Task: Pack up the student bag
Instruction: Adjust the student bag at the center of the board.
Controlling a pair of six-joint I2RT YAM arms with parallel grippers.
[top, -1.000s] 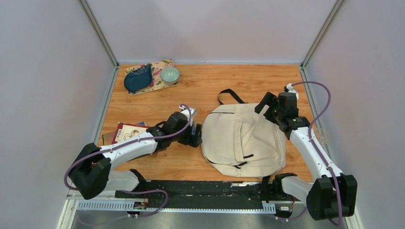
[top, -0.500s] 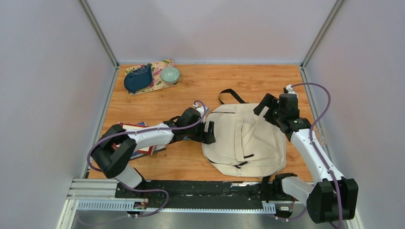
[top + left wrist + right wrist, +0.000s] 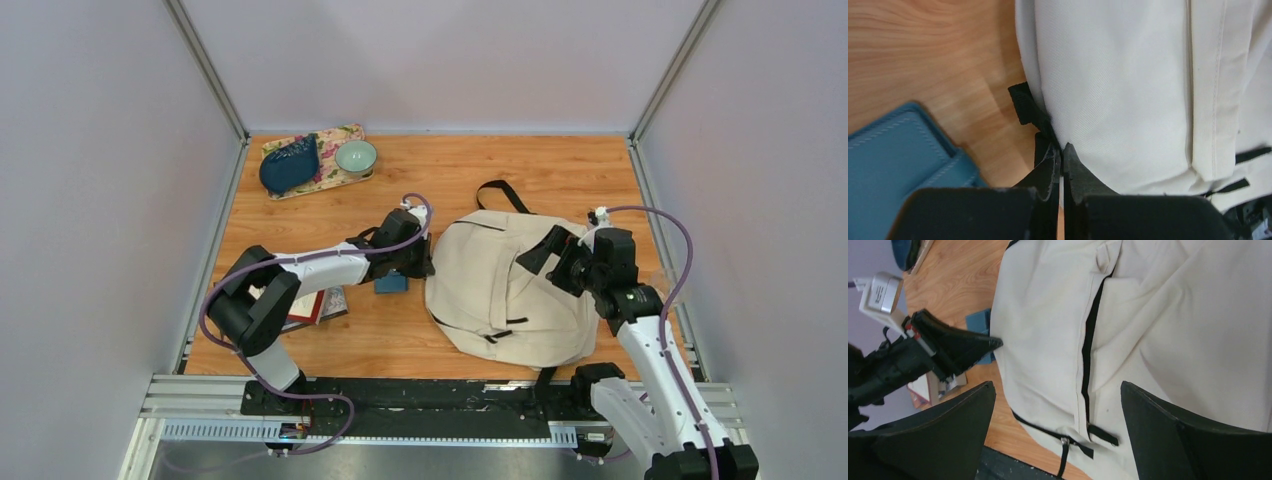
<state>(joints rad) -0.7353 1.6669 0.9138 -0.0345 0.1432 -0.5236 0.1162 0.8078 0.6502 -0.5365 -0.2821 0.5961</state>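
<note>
The student bag is a cream backpack lying flat on the wooden table, right of centre, with its black strap loop at the far end. My left gripper is at the bag's left edge. In the left wrist view the left gripper is shut, its tips pinching the edge where a black tab meets the cream fabric. My right gripper hovers over the bag's right half. In its own view the right gripper stands wide open above the black zipper line, holding nothing.
A blue pouch lies just left of the bag, under the left wrist; it also shows in the left wrist view. Books lie at the left. A floral mat with a dark blue cloth item and a pale bowl sits at the back left.
My left gripper has closed on the bag's left edge after reaching in from the left. The bag has turned slightly. The right arm has dropped nearer, over the bag, still open.
</note>
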